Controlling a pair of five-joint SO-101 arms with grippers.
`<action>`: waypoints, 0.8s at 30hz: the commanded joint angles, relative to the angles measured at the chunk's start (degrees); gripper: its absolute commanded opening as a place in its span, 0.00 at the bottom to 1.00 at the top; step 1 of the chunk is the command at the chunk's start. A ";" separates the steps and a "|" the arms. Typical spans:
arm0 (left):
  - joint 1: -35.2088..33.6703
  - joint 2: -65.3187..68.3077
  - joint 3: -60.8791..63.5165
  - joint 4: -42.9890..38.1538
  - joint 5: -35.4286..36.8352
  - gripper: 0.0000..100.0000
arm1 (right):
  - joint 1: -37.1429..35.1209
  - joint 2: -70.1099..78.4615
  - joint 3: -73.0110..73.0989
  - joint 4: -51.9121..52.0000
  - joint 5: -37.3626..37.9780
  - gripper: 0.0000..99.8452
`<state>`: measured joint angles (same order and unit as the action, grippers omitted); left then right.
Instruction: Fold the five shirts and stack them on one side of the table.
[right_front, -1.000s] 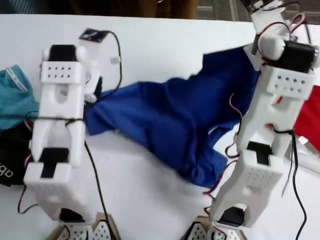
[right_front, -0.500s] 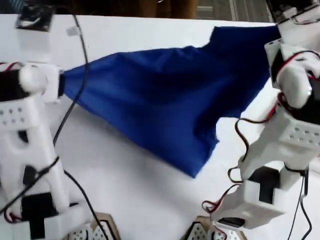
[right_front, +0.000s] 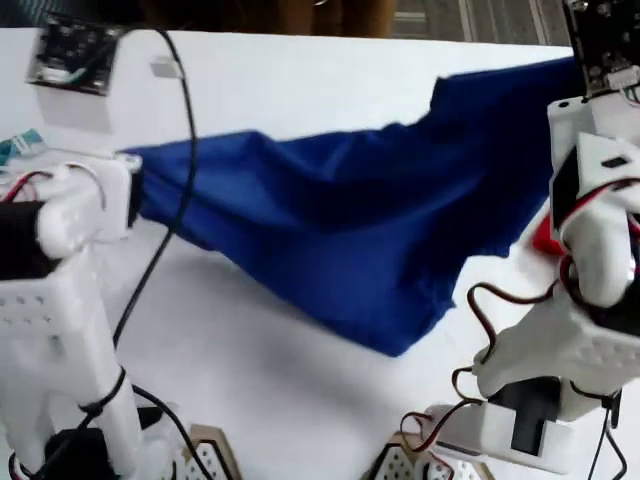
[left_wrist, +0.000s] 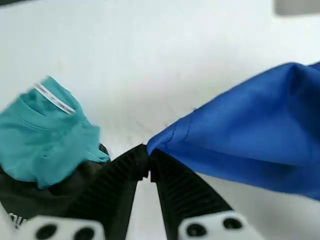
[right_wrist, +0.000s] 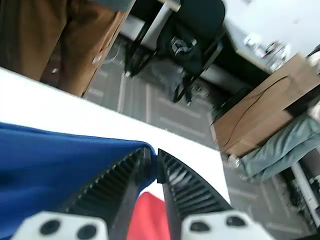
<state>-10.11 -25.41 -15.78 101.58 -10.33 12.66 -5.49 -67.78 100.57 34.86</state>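
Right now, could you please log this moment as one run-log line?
left gripper: shut on blue shirt corner | right gripper: shut on its far corner | state: stretched between grippers | teal shirt: beside left gripper

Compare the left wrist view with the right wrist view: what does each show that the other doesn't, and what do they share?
Left wrist view, not the right: a teal shirt on a black shirt, beside the left gripper. Right wrist view, not the left: a red shirt near the right gripper, and an office chair beyond the table. Shared: the blue shirt, one corner pinched in each view's own shut gripper, above the table.
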 joint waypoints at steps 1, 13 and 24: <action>2.99 -0.97 7.60 -0.97 0.62 0.02 | 0.13 -1.27 4.57 0.92 -0.44 0.02; 9.85 -0.88 31.87 -11.87 0.44 0.16 | -0.66 -1.27 13.71 0.84 0.00 0.02; 7.74 5.01 27.21 -15.12 4.75 0.19 | -0.31 -0.92 21.01 0.84 0.00 0.02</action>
<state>-0.97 -23.74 15.87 86.73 -7.43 12.48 -5.41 -47.74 100.57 34.86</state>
